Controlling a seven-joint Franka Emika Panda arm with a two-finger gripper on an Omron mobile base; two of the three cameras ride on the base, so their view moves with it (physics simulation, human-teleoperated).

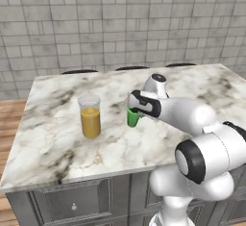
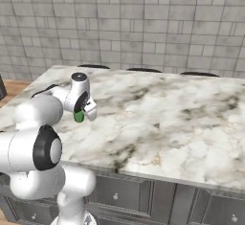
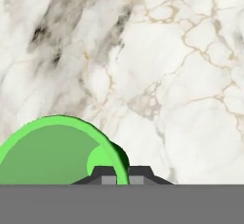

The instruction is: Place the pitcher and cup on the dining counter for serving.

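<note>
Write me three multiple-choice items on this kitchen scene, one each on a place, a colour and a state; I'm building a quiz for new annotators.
1. Where does the pitcher stand?
A. On the marble counter
B. On the floor
C. On a stool

2. What colour is the cup?
A. Red
B. Green
C. Blue

3. What is the claw doing?
A. Hanging open, far above the cup
B. Shut on the pitcher
C. Shut on the cup's rim

Answers:
1. A, the left base view shows it upright on the marble top, to the left of the cup.
2. B, it is bright green in all three views.
3. C, the hand view shows the two tips pinching the green rim between them.
</note>
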